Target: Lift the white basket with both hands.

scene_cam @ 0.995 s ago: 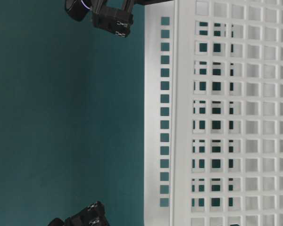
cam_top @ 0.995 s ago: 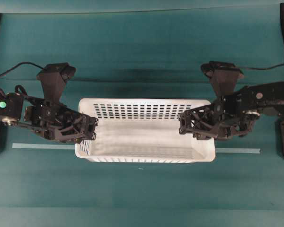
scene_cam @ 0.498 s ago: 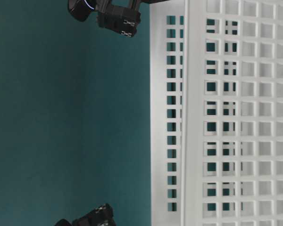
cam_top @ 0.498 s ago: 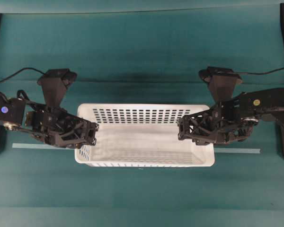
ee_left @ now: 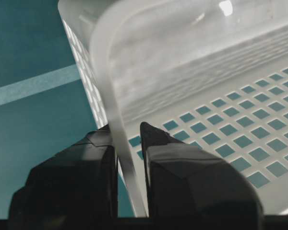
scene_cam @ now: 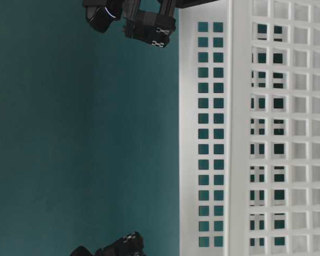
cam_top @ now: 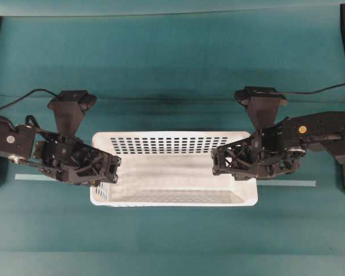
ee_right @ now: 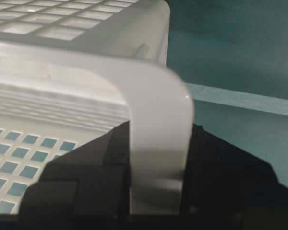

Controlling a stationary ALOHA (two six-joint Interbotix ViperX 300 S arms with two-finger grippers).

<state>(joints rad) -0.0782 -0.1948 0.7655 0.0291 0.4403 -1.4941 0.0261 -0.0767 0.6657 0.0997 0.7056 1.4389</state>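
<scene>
Basket (cam_top: 172, 172) at centre of surface (cam_top: 172, 75), pinched at 9 o'clock rim by left hand (cam_top: 106, 168), at 3 o'clock by right hand (cam_top: 221, 161). Thin-wall grips: uneven raising risks tilt, slip, drop.

Flat teal-green counter (cam_top: 172, 75), matte and cloth-like, filling the overhead view edge to edge. Directly on it, one thin pale strip of tape (cam_top: 287, 183), running left to right, showing at both sides of the large rectangular white plastic basket (cam_top: 172, 169) with slotted walls. Soft dark shadow band on the teal surface just beyond the basket's far wall. Cannot tell from the overhead view whether the basket's floor touches the surface.
</scene>
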